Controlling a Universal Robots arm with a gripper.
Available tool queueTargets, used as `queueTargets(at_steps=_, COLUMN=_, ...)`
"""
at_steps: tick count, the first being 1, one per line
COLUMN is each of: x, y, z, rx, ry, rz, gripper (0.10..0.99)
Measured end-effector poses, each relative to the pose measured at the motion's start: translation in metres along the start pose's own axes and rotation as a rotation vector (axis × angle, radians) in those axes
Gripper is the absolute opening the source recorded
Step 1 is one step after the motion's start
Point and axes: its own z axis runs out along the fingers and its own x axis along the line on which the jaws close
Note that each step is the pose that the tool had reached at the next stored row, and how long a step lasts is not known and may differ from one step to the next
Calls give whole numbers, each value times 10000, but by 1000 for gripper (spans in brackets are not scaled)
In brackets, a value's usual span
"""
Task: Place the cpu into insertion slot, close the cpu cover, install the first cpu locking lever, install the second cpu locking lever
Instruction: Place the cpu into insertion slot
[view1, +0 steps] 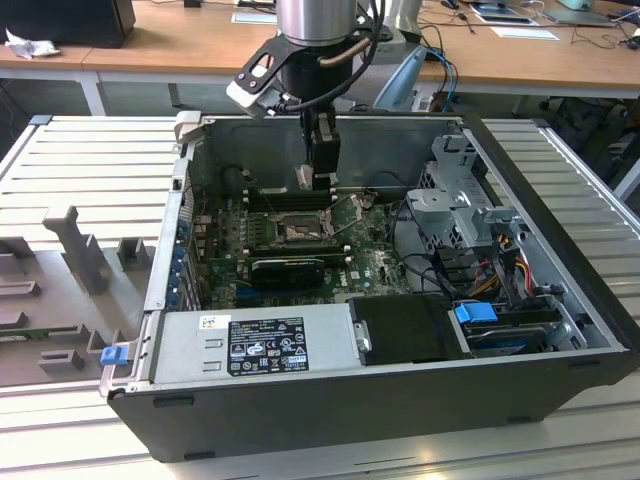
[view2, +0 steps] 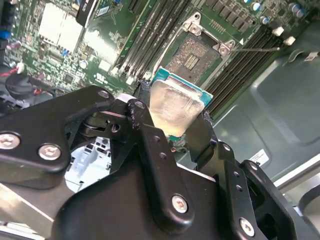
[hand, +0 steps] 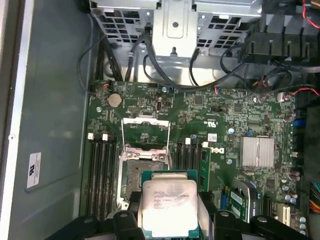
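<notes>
One cpu (hand: 169, 207) was clamped by its edges btw. the two fingers (view2: 146, 125) of the gripper (view2: 175, 114). Its pale metal top showed in both wrist views. It was held in the air over the motherboard (hand: 225, 112), not yet seated. Just beneath, partly covered by it, the insertion slot (hand: 136, 175) lay bare. The cpu cover (hand: 146, 120) stood swung open, on the side of the slot away from the cpu. Dark memory slots (hand: 100, 170) ran along both sides of the slot. In the exterior view the gripper hung inside the open pc case (view1: 400, 400), which lay flat on a ribbed metal table (view1: 80, 150).
</notes>
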Motion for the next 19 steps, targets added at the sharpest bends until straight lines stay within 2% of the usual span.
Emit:
queueTargets(at_steps=4, x=0, y=-2, z=29, rx=-8, ry=-48, rz=566, gripper=529)
queueTargets(at_steps=7, x=-1, y=-7, z=91, rx=-8, ry=-69, rz=615, gripper=529)
queueTargets(at_steps=9, x=-1, y=-8, z=109, rx=-10, ry=-102, rz=828, gripper=529)
queueTargets(at_steps=12, x=-2, y=-11, z=133, rx=-11, ry=-107, rz=894, gripper=529)
queueTargets(at_steps=16, x=-2, y=-15, z=177, rx=-7, ry=-82, rz=563, gripper=529)
queueTargets(at_steps=18, x=-3, y=-18, z=216, rx=-1, ry=-35, rz=-22, gripper=529)
queueTargets(at_steps=19, x=-3, y=-19, z=231, rx=0, ry=-29, rz=-92, gripper=529)
